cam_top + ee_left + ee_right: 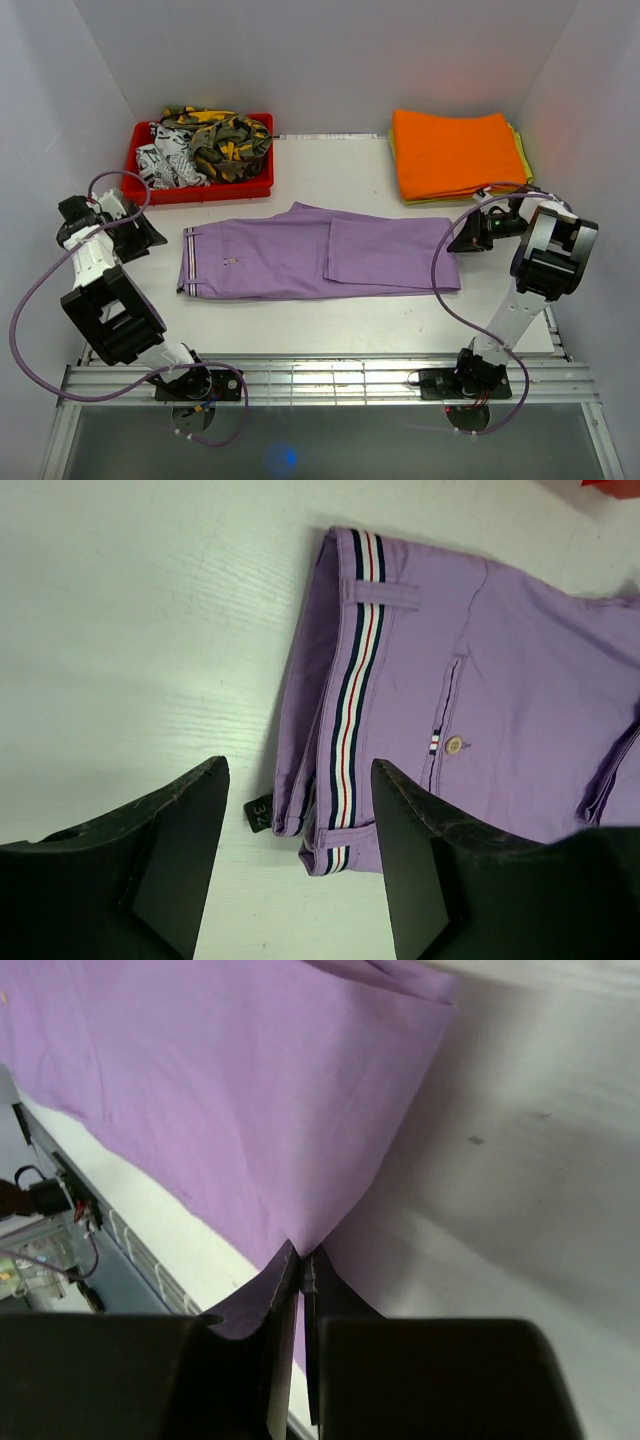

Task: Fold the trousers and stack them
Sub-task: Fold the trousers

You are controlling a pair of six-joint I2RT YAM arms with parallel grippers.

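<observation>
Currently the trousers [320, 262] lie flat mid-desk [330, 325], long axis running left-right and roughly parallel to the near edge. The waistband [352, 680] points at the left arm and the folded end of the legs at the right arm, with the hems already folded back to the middle. The legs look laid one over the other, so I read the lengthwise fold as done.

On the folded end the right gripper [298, 1260] is clamped on a peak of lilac fabric, which tents up into its fingers in the right wrist view. That fits: it's the end to carry over toward the waistband for the next crosswise fold. Can't tell whether the pinch has both layers.

Over the waistband corner the left gripper [300, 770] is spread wide and holding nothing. The striped band and size tag show between its fingers. My guess is it's placed to pin or grab that end.

At the far side of the desk sit the red bin [230, 190] of patterned garments on the left and the orange cloth stack [455, 150] on the right.
</observation>
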